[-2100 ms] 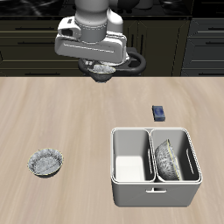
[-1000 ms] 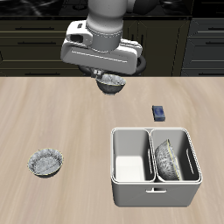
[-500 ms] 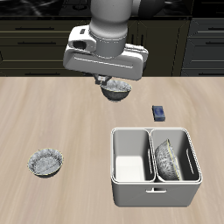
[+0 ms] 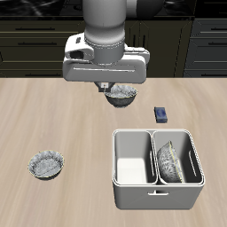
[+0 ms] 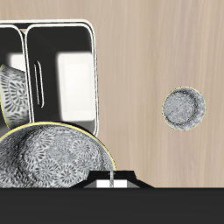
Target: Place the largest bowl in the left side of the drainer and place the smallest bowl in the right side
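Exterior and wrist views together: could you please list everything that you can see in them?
drainer: one, light grey, two compartments, near the table's front edge.
tilted bowl: one, silvery speckled, leaning on edge in the drainer compartment that has the block behind it; nothing shows in the other compartment.
carried bowl: one, silvery-grey, crinkly rim, held above the table, farther back than the drainer.
loose bowl: one, pale speckled, upright on the table, apart from the drainer.
block: one, dark blue, on the table behind the drainer.
table: one, light wood.
cabinets: dark, behind the table.
arm: one, white-grey.
gripper: one, white, fingers shut on the carried bowl.
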